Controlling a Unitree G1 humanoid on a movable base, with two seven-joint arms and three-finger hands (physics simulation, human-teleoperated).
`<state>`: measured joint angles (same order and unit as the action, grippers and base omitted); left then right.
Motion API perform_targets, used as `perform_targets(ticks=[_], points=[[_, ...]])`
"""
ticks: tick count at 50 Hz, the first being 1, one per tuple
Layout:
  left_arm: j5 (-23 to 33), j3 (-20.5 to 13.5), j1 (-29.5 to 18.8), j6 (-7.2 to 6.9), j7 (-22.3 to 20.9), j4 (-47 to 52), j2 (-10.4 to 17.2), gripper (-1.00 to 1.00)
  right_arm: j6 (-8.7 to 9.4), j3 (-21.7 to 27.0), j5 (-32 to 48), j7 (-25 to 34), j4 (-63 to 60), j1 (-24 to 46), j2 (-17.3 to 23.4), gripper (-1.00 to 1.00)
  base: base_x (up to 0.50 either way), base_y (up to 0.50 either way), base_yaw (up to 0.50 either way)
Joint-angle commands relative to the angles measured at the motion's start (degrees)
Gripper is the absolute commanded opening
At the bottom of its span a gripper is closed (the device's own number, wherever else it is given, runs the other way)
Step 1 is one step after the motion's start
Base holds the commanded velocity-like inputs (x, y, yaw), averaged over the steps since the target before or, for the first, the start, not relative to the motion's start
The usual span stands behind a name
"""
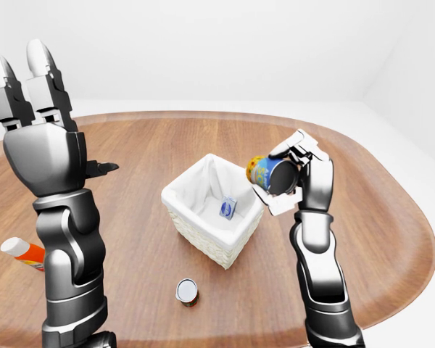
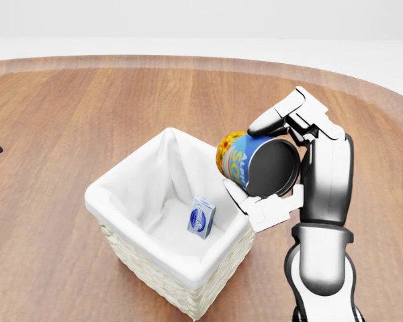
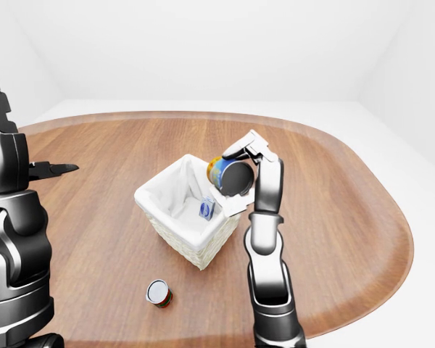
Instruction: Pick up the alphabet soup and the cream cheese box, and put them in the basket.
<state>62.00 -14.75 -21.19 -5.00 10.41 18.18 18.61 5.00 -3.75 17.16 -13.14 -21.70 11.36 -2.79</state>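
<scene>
table: oval brown wood-grain table (image 1: pixel 167 138) with a raised rim, white floor all round it.
left arm: grey and black arm raised at the left edge of the left-eye view, standing over the table's left end.
left hand: left hand (image 1: pixel 40 134) upright, fingers spread and straight, thumb sticking out sideways, nothing in it.
right arm: silver and black forearm rising from the bottom of the head view, over the table's near edge, right of the basket.
right hand: right hand (image 2: pixel 282 171) wrapped round the can; white fingers (image 2: pixel 285 111) over the top of it, thumb pad under it.
basket: square white wicker basket with a white cloth liner (image 2: pixel 114 194) around the middle of the table, one corner pointing toward the table's near edge.
alphabet soup: blue and yellow alphabet soup can (image 2: pixel 252 163) held off the table, tipped on its side, dark end facing the camera, label end poking over the basket's right rim. Not inside yet.
cream cheese box: small blue and white cream cheese box (image 2: pixel 201 217) on the basket floor, standing on end, tilted, close to the right-hand liner wall.
bottle: white and orange bottle (image 1: pixel 23 254) lying on its side near the table's left near edge, partly hidden by the left arm.
small can: small can with a red band and silver lid (image 1: pixel 187 291) upright near the table's near edge, below the basket in the left-eye view, apart from it.
</scene>
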Motion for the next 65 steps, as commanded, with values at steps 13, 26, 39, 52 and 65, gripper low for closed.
perform_targets(ticks=[13,26,39,52,65], points=[[-0.58,-0.11,-0.12,0.0,0.09,-0.53,-0.04,1.0,0.0,-0.24,0.08,-4.45,22.91,19.76,-2.3,-1.0,0.0,0.0,0.0],[-0.79,-0.12,-0.14,0.0,-0.3,0.26,0.05,1.0,0.0,-0.55,1.9,-7.02,40.5,25.77,-3.34,-1.0,0.0,0.0,0.0],[-0.52,-0.26,-0.26,0.0,-0.66,0.86,0.29,1.0,0.0,-0.6,3.34,-7.69,49.4,28.38,-4.4,-1.0,0.0,0.0,0.0],[-0.62,-0.2,-0.11,0.0,-0.44,0.36,0.12,1.0,0.0,-0.1,3.1,-10.09,62.28,33.46,-4.63,-1.0,0.0,0.0,0.0],[-0.99,-0.21,-0.05,0.0,0.01,-0.22,0.08,1.0,0.0,0.73,3.08,-12.18,73.99,38.62,-5.11,-1.0,0.0,0.0,0.0]])
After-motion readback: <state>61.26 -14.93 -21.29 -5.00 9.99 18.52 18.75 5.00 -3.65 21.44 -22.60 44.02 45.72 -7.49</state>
